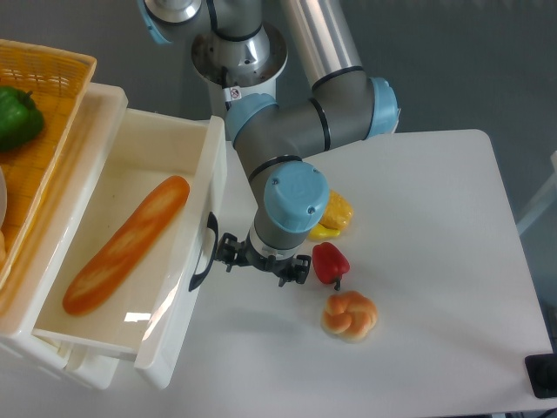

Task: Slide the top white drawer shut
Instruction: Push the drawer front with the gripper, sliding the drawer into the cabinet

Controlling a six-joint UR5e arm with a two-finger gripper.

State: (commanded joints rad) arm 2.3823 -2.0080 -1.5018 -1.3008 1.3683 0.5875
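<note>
Top white drawer [130, 235], glossy deep plastic, curved black handle [205, 252] on front, pulled well out at left of table, long tan baguette [126, 244] inside. Two-finger gripper [259, 259] just beside handle, fingers apart, holding nothing. Risks: off-centre push skews drawer, jams it; slick front lets fingers slip. Smooth red pepper [329, 262] near gripper.
</note>
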